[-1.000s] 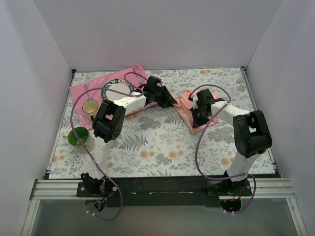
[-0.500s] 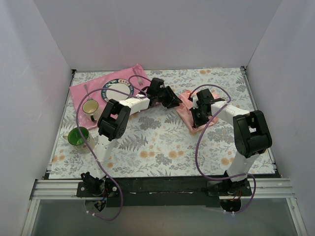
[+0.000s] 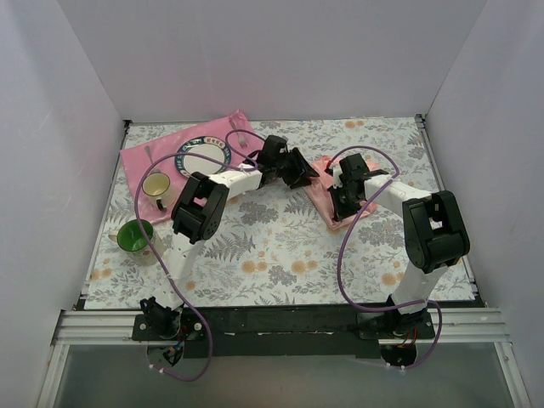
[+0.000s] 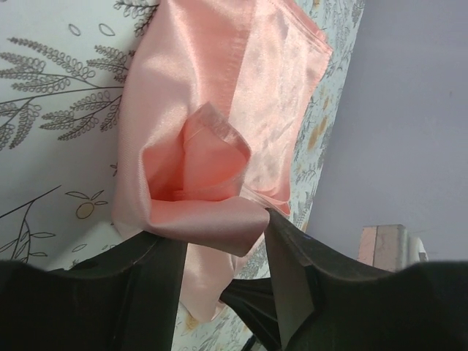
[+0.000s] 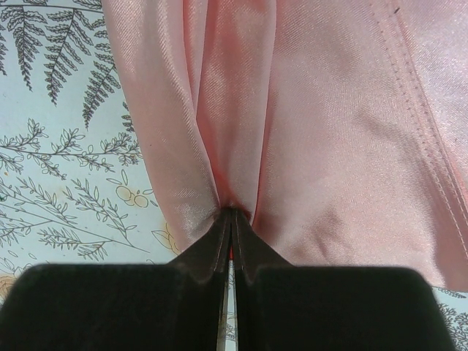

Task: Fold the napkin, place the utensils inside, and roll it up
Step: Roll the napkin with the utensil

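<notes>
From above, the napkin (image 3: 324, 194) lies crumpled on the floral tablecloth (image 3: 272, 246), right of centre and well apart from the hot-pink mat (image 3: 136, 160). The plate (image 3: 202, 156) sits on that mat, and the utensils (image 3: 240, 135) appear to lie there too. The left gripper (image 3: 304, 170) is at the napkin's left edge and the right gripper (image 3: 344, 202) is over its middle. To fold cleanly, one hand should anchor the cloth while the other carries an edge across flat, without dragging the bunch. In the left wrist view the jaws stand parted, and a rolled lip of the napkin (image 4: 219, 110) sits loosely between the fingers (image 4: 289, 270), not pinched. That hand should let go fully or re-grip the hem itself, not the loop. In the right wrist view the right gripper (image 5: 230, 212) is clenched on a pleat of the napkin (image 5: 307, 110), which puckers towards it, so easing the tension would smooth the cloth. Against the earlier top view, the left arm has moved slightly rightward at the napkin's edge. The right arm has not shifted.
</notes>
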You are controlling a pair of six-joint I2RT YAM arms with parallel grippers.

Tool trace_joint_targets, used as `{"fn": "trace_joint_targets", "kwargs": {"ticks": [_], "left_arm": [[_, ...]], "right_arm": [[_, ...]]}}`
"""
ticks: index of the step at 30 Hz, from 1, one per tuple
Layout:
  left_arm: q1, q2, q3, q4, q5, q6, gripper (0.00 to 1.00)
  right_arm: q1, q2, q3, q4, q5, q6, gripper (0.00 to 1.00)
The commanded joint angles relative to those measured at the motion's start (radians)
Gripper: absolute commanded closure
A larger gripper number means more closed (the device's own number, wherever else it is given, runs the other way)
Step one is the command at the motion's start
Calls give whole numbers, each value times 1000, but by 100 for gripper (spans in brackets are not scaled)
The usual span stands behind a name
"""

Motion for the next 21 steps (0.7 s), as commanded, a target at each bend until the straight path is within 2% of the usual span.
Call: {"fn": "trace_joint_targets", "kwargs": {"ticks": [1,21], "left_arm": [[-5,-25,50,17,-13,28,55],[-8,-83,50,45,-30,7,52]], "right_arm": [[-3,49,-5,10,15,-16,94],[-3,52,23,-15,21,-26,94]]}}
